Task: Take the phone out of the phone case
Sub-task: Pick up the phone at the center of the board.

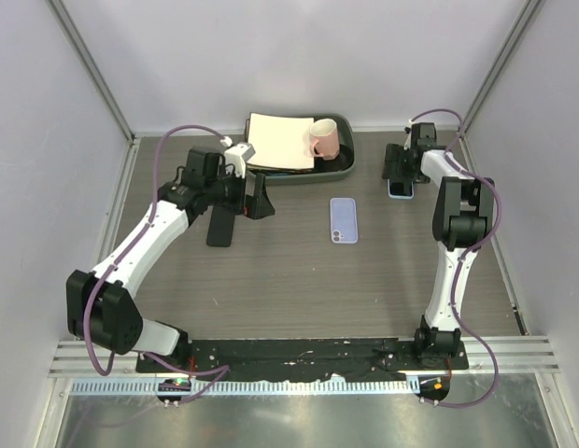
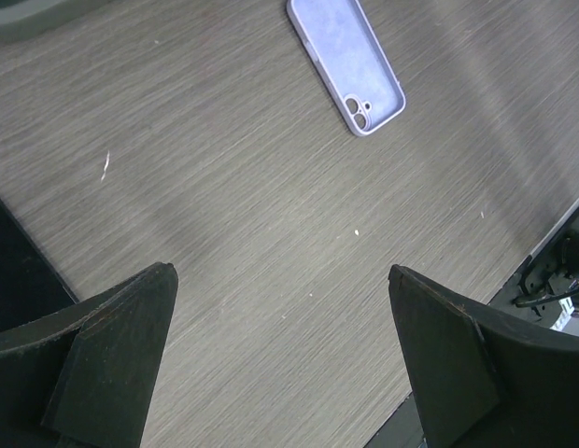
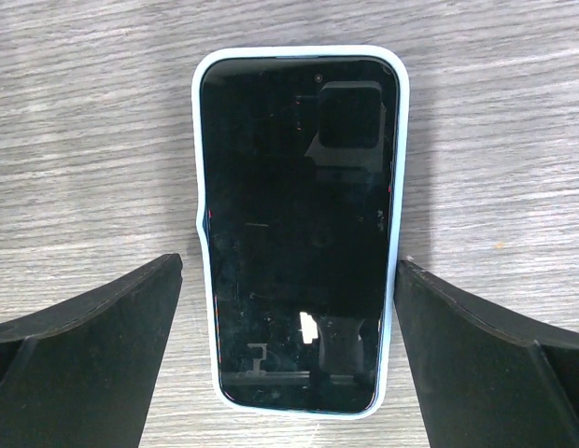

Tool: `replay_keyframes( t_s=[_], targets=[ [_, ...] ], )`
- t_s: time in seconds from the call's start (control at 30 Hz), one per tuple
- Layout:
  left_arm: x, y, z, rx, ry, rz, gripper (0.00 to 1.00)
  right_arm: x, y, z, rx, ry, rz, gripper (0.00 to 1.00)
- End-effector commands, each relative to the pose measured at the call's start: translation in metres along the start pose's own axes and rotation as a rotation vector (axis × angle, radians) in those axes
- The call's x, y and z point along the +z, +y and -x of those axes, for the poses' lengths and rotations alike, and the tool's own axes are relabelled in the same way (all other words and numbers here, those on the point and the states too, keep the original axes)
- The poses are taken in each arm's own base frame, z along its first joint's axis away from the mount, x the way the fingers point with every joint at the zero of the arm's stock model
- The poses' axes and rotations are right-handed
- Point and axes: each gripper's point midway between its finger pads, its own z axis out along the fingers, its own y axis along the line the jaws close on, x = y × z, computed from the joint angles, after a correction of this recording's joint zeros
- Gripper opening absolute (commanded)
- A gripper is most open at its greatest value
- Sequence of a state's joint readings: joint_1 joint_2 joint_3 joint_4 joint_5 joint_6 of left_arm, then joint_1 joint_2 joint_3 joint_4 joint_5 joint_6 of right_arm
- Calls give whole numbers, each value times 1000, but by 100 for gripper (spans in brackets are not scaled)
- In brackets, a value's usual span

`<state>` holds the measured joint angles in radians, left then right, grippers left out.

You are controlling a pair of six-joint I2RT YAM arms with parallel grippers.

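My right end effector (image 3: 289, 266) hangs wide open over the phone (image 3: 299, 233), which lies screen-up in its pale phone case (image 3: 299, 51) on the tabletop (image 2: 224, 187) at the far right, with one finger on either side. The left end effector (image 2: 282, 273) is also open and empty, well apart from it, near a lavender case (image 2: 345, 61) lying open side up. My worry is that closing across the rim would squeeze phone and case together so nothing separates. The glossy pair could also skid away unbraced.
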<state>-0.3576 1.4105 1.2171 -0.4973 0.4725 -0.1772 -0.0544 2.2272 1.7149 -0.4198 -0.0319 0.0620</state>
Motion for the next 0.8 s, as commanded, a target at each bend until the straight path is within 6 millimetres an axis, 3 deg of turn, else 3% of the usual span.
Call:
replay_keyframes(
  t_s=[0.0, 0.3, 0.4, 0.5, 0.53, 0.6, 0.7, 0.77],
  targets=[
    [-5, -1, 10, 38, -57, 1, 100, -10, 5, 9, 17, -15, 15, 100],
    [-9, -2, 15, 44, -76, 8, 100, 5, -6, -23, -45, 103, -70, 100],
    [-12, -3, 17, 51, -87, 11, 100, 11, -2, -34, -81, 145, -69, 88],
    [-14, -4, 19, 54, -94, 12, 100, 15, -1, -39, -91, 165, -77, 68],
    [-15, -4, 19, 56, -96, 13, 100, 15, 0, -41, -94, 172, -76, 55],
    [-17, -4, 22, 64, -106, 17, 100, 16, 1, -43, -97, 187, -72, 45],
    [-19, -5, 23, 70, -112, 19, 100, 14, 3, -46, -116, 205, -56, 15],
    [-21, -6, 26, 76, -119, 17, 100, 12, 4, -49, -145, 223, -48, 4]
  ],
)
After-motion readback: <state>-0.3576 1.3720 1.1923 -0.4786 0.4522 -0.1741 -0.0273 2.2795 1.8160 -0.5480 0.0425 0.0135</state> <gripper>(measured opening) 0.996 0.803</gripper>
